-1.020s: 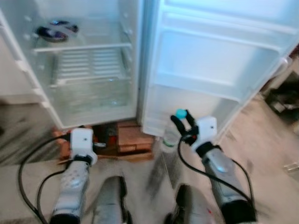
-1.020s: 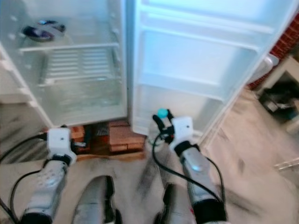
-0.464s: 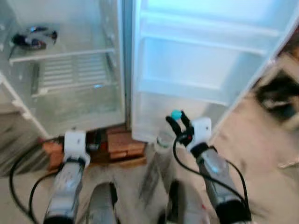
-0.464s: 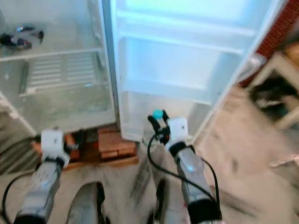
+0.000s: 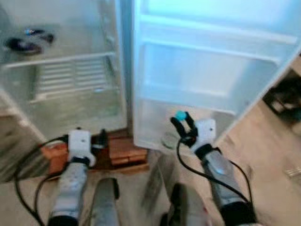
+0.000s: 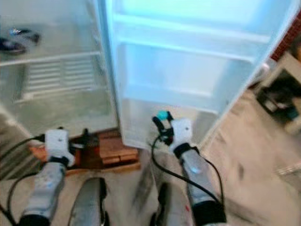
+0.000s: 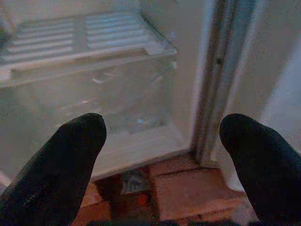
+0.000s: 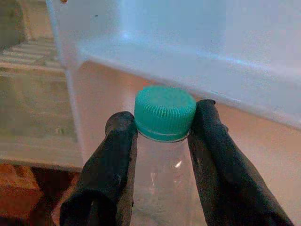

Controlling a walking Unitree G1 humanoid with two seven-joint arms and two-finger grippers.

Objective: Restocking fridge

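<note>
Right jaws around one bottle [image 8: 162, 174]

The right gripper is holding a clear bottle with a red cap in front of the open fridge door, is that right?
Not quite: the cap is teal, not red, as the right wrist view shows. The rest holds: the right gripper holds the clear bottle before the open fridge door.

The bottle [image 8: 163, 155] clamped in the right gripper [image 8: 162, 141] is cut off below its neck, label unseen. Up and left of the left gripper [image 7: 160, 141], dark items [image 5: 27, 40] on the fridge shelf [image 5: 61, 59] are too blurred to identify.
</note>
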